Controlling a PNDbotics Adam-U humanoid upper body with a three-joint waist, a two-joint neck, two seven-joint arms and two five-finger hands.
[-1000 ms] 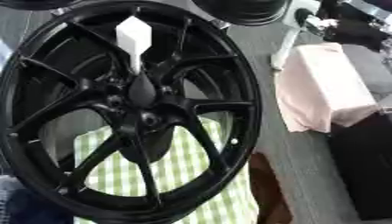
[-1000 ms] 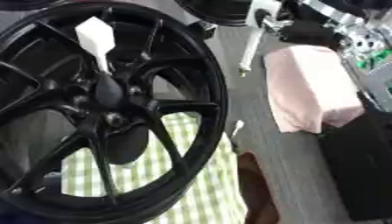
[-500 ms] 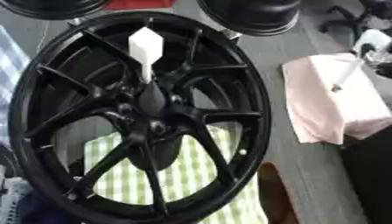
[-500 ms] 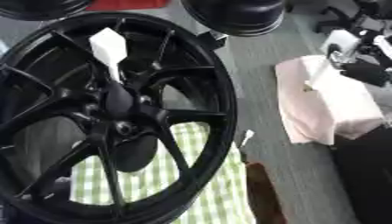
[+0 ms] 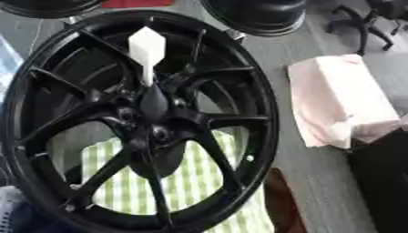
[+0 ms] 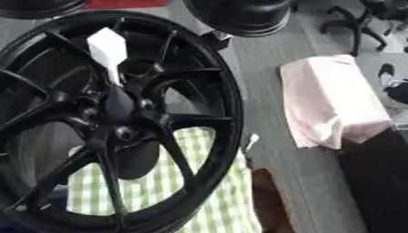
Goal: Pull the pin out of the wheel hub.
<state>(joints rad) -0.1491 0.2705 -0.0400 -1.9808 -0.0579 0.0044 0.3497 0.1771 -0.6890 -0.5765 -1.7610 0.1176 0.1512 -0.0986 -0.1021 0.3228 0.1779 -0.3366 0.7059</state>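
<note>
One white pin (image 5: 146,51) upright in black wheel hub (image 5: 153,105), pink cloth (image 6: 327,101) beside

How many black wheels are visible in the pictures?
3: the large wheel with the white pin, and two cropped at the top edge, centre and left corner. Others may be outside.

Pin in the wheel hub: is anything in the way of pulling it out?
Nothing visible blocks it. The white pin stands up from the black wheel's hub with open space around its head. Only the right hand shows, at the right edge of one view.
</note>
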